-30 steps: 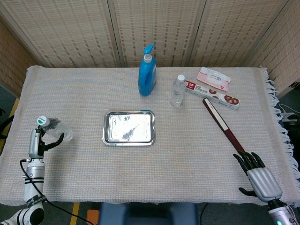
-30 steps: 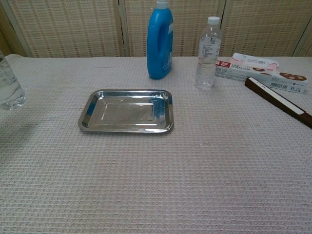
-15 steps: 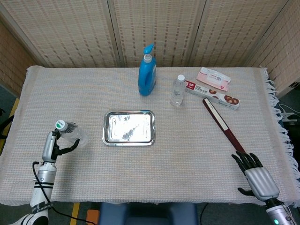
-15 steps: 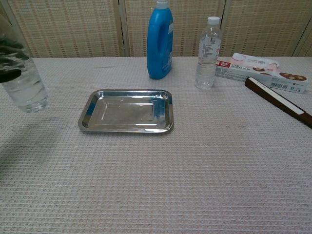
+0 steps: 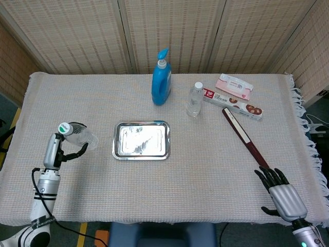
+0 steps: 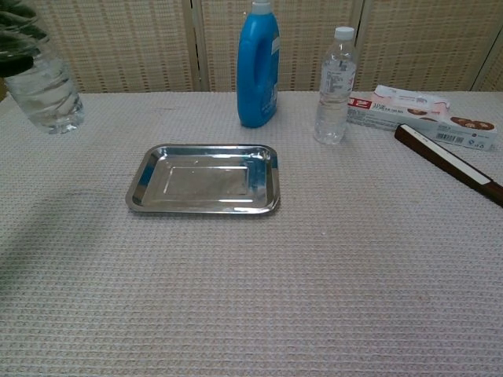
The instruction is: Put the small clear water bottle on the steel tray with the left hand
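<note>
The left hand grips a small clear water bottle with a green cap near the table's left edge, beside but apart from the steel tray. The tray lies flat on the woven tablecloth, left of the table's centre. A blue detergent bottle stands near the far edge, with a second clear bottle to its right. A biscuit box and a pink wipes pack lie toward the far right corner. A long dark red stick lies diagonally on the right side. The right hand rests at the near right corner, holding nothing, fingers extended.
</note>
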You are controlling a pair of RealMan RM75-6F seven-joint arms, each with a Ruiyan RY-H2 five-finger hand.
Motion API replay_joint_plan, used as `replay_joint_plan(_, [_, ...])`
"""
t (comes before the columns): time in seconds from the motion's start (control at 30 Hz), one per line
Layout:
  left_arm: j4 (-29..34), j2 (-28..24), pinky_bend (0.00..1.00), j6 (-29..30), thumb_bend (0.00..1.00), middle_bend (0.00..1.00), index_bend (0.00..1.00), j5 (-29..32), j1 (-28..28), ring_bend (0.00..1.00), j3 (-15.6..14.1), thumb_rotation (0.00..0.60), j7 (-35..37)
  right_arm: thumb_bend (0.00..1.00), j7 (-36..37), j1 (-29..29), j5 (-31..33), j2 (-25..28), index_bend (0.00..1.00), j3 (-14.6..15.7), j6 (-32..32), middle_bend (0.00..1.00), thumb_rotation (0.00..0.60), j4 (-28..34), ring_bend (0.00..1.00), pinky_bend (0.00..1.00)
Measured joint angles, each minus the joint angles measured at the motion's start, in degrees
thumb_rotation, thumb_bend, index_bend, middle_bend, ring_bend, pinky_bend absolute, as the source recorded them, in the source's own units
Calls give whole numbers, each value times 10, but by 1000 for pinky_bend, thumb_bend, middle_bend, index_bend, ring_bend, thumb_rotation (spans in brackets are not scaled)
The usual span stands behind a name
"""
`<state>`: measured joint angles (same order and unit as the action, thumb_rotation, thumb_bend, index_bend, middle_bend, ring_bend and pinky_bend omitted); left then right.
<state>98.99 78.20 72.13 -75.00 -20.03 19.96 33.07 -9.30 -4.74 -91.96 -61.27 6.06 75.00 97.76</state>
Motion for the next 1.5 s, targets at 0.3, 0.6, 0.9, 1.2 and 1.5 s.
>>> replay_joint_plan(0.3, [-144, 38, 581, -45, 837, 713, 633, 12, 4, 509, -46, 600, 63, 15, -1, 0, 0, -1, 0, 0, 3, 0, 600, 1, 0, 0])
replay_joint_plan(0.6, [-117, 51, 582, -70, 828, 713, 633, 21, -28, 509, -33, 600, 48, 15, -4, -4, 10, -4, 0, -3, -9, 0, 600, -4, 0, 0])
replay_joint_plan(0.9, [-173, 119, 537, -132, 827, 691, 618, 57, -109, 485, 1, 600, 15, 15, -7, -14, 35, -10, 0, -10, -32, 0, 600, -9, 0, 0])
replay_joint_plan(1.2, [-336, 241, 500, -143, 825, 675, 606, 44, -187, 470, 9, 600, -9, 14, -2, -19, 61, -9, 0, -18, -44, 0, 600, -12, 0, 0])
replay_joint_plan(1.5, [-391, 289, 378, -143, 710, 549, 483, 28, -218, 366, 0, 600, -20, 14, 6, -23, 64, -5, 0, -18, -49, 0, 600, -13, 0, 0])
